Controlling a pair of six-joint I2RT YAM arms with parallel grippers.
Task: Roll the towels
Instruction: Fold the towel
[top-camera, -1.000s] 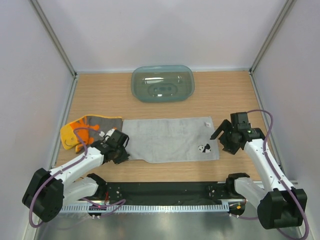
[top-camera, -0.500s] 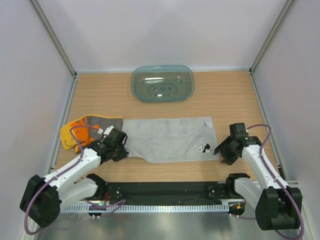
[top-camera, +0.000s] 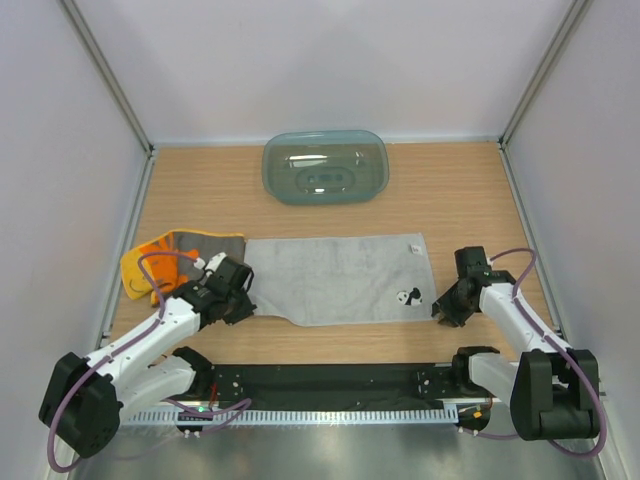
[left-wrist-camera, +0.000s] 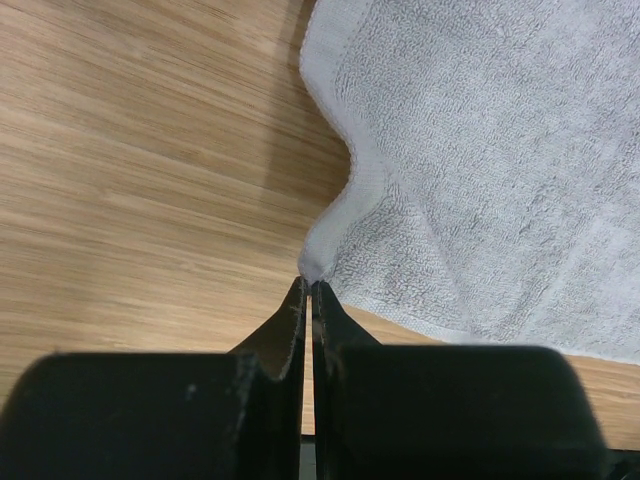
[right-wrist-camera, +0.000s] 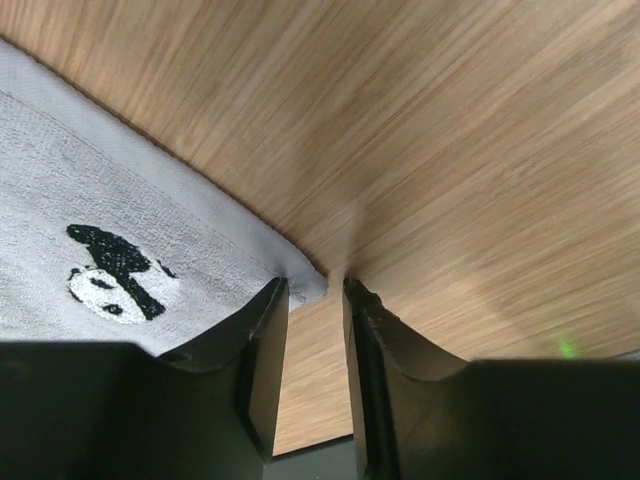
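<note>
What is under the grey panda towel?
Only the wooden table shows, meeting the grey towel along its far, near and right edges. The towel lies flat. Anything beneath its middle is covered and cannot be seen.

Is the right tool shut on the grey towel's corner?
No, the right tool has its fingers apart, and the grey towel only reaches the gap with its corner.

Grey towel (top-camera: 335, 278) spread flat, left hand (top-camera: 248, 306) and right hand (top-camera: 440, 312) at its near corners
</note>
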